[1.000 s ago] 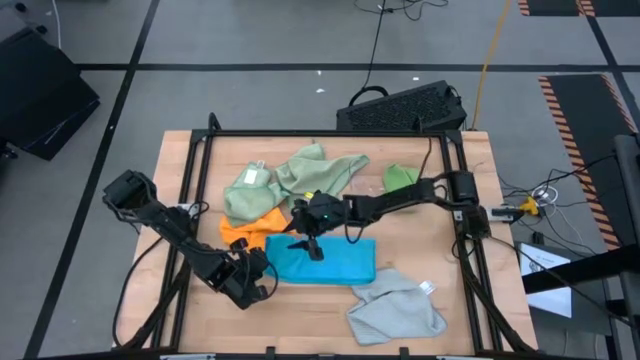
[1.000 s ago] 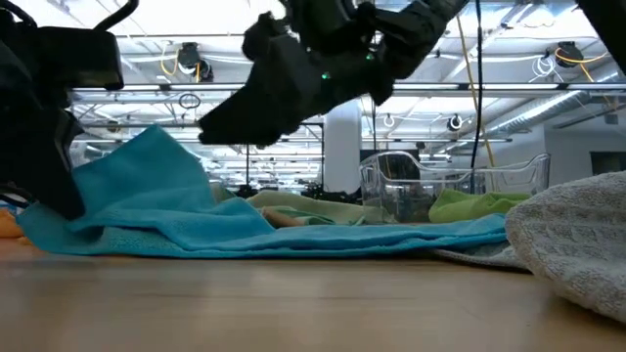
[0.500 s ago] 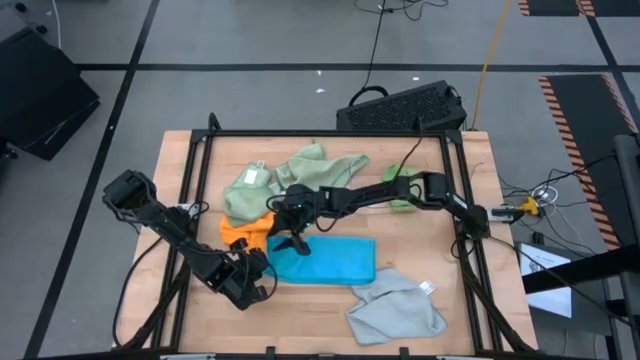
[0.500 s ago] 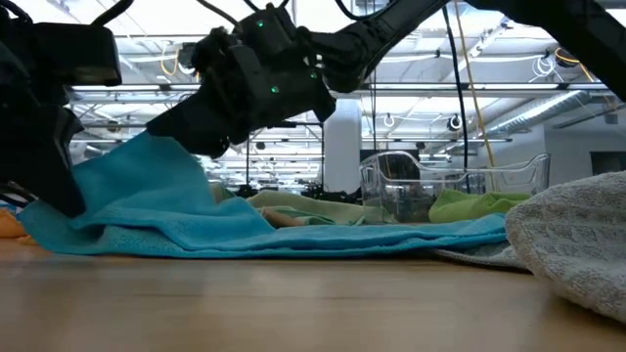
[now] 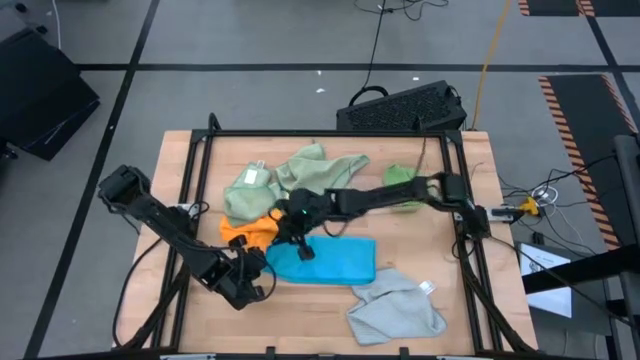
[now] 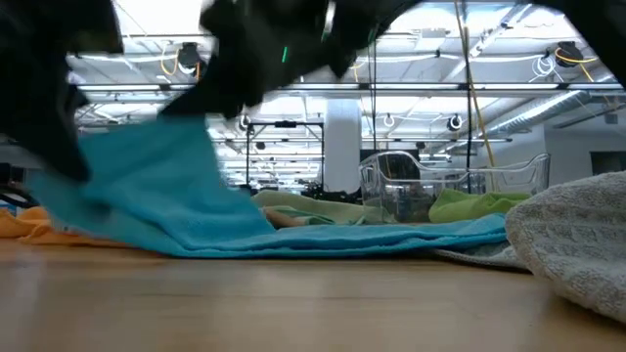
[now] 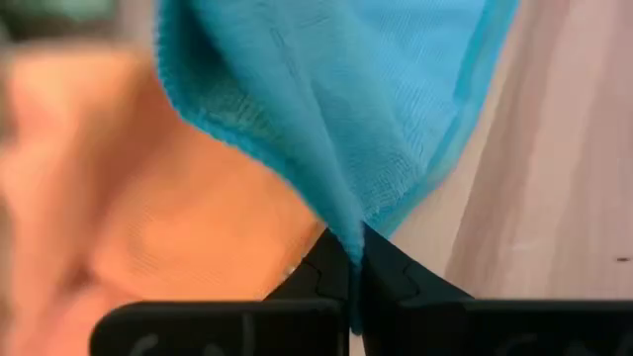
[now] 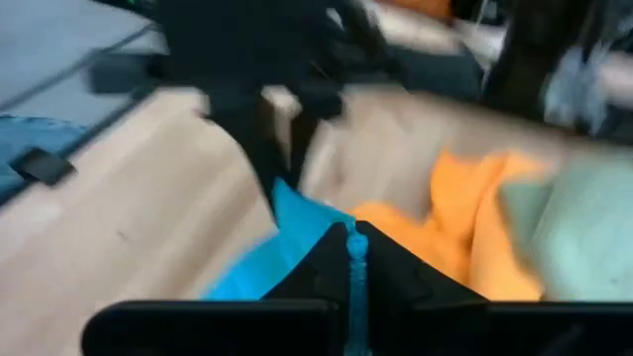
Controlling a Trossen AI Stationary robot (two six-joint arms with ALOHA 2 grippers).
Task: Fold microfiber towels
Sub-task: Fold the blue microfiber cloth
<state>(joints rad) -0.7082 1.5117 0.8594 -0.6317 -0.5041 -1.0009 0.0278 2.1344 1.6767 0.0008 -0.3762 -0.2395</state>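
A bright blue towel (image 5: pixel 330 262) lies at the table's near middle, its left end raised (image 6: pixel 147 186). My left gripper (image 5: pixel 262 270) is shut on its near left corner. My right gripper (image 5: pixel 299 250) is shut on its far left part. Beside the raised end lies an orange towel (image 5: pixel 250 230). Two pale sage green towels (image 5: pixel 310 175) are heaped farther back, a bright green one (image 5: pixel 400 178) lies far right, and a light grey one (image 5: pixel 395 308) lies near right. My left gripper pinches the blue towel's near left corner (image 7: pixel 346 222) between its two fingers, slanting down from the table's left. The cloth is gathered into a fold at the fingers. That corner is lifted off the table. My right gripper pinches the blue towel's far left part (image 8: pixel 331 232) between its two fingers, slanting down from the table's right. A thin strip of blue (image 8: pixel 354 287) shows between the fingers. That end is lifted; the towel's right part (image 6: pixel 411 235) lies on the table.
A clear plastic tray (image 6: pixel 440 186) stands at the far right by the bright green towel. A black frame (image 5: pixel 200 160) rims the tabletop. Bare wood (image 5: pixel 300 320) shows along the near edge, left of the grey towel.
My right gripper has moved toward the table's left over the blue towel's far left part, shut on it and risen. My left gripper has risen a little with its corner. The towel's left end has lifted; its right part has stayed flat.
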